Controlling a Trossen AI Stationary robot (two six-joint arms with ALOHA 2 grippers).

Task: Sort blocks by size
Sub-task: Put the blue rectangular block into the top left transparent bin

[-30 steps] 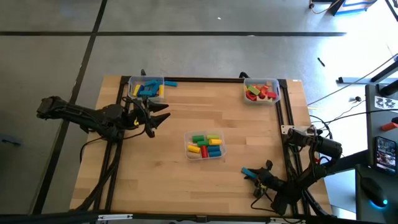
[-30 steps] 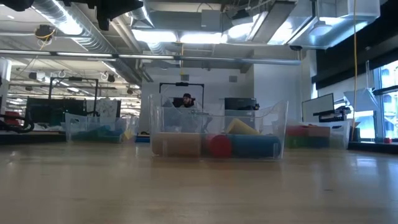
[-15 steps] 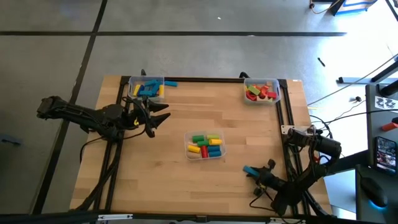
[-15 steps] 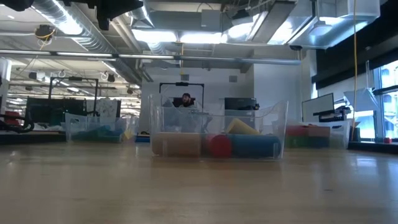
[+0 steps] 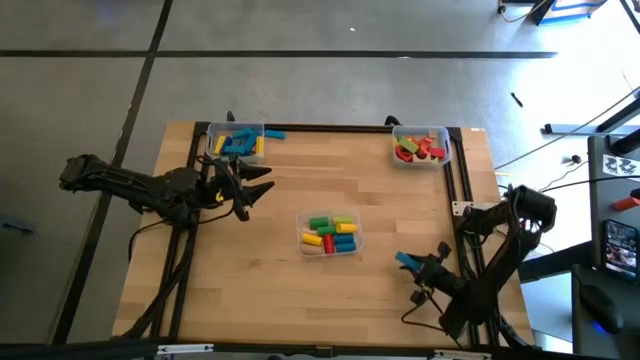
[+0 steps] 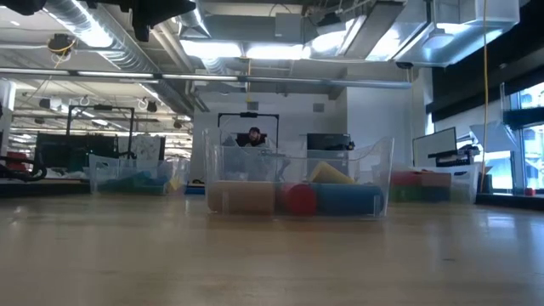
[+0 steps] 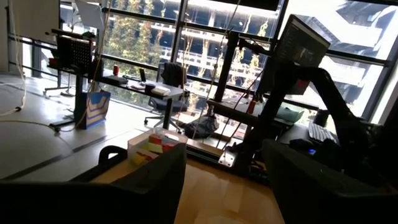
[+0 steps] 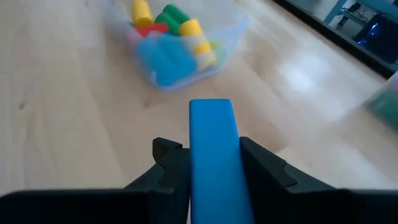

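Observation:
My right gripper (image 5: 415, 266) hangs over the table's near right part, shut on a long blue block (image 5: 406, 262). The middle clear bin (image 5: 331, 235) holds short green, yellow, red and blue blocks. The far-left bin (image 5: 236, 142) holds blue and yellow blocks, and one blue block (image 5: 274, 134) lies on the table beside it. The far-right bin (image 5: 421, 146) holds red, orange and green blocks. My left gripper (image 5: 264, 181) stands open and empty above the table near the far-left bin, pointing toward the table's right. My right gripper pinches the blue block's two long sides (image 8: 211, 163) between its two fingers (image 8: 171, 167). The block lies along the fingers, and its free end (image 8: 210, 109) sticks out past their tips. The fingers slant down toward the table's left. The block is lifted clear of the table.
Bare wood lies between the middle bin and the two far bins, and along the near edge. Black frame rails (image 5: 462, 190) run along the table's right and far sides. In the low view only the middle bin (image 6: 297, 183) stands out, and a person sits far behind it.
My right gripper has risen with the blue block, most of it in the last half second, and has tipped nearer to level. The block has gone up with it, a little toward the far edge, still gripped the same way.

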